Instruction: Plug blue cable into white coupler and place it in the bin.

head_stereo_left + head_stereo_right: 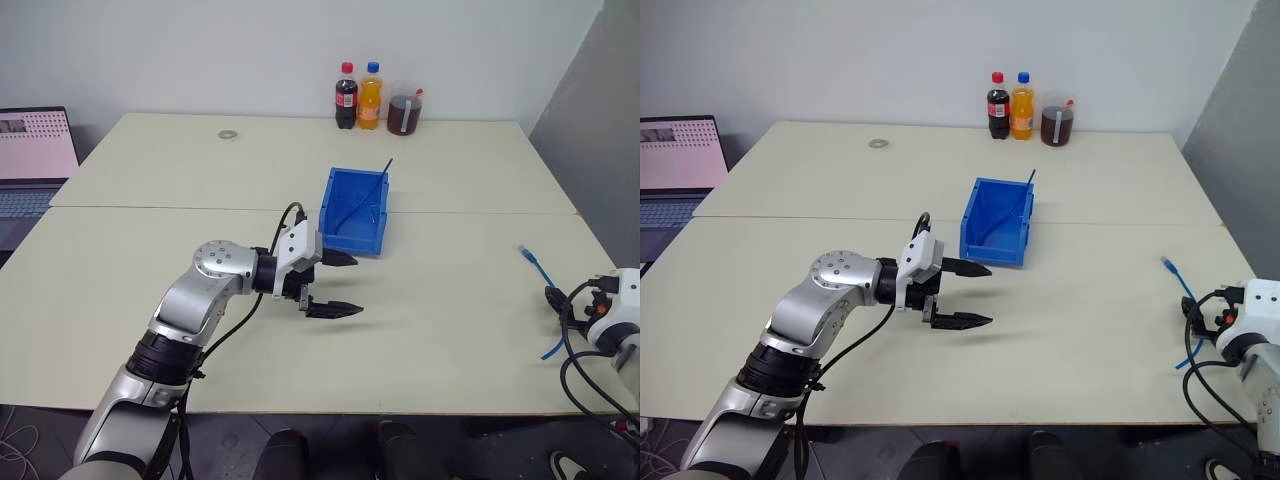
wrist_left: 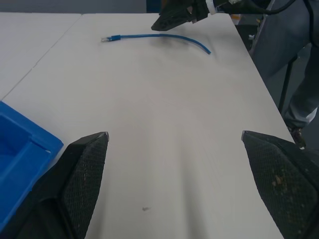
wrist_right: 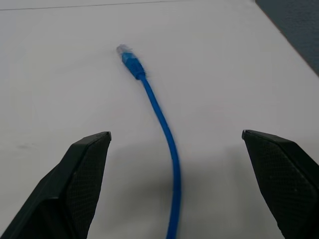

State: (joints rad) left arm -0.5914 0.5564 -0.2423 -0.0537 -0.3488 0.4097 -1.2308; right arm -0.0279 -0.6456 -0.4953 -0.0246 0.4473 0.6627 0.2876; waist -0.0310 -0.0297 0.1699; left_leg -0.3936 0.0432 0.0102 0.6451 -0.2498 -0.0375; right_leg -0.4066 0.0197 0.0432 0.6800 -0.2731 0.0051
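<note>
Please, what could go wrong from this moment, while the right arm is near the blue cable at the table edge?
1. The blue cable lies close to the table's right edge, near the right gripper; a nudge may push it off.
2. It is thin and flat on the table, so the open jaws might close without catching it.
3. A cable already leans in the bin; the white coupler is not visible, so the plugging step could stall.

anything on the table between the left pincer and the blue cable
No, the stretch is bare tabletop. The left wrist view looks out past the open left pincer straight to the blue cable, with nothing lying between them.
</note>
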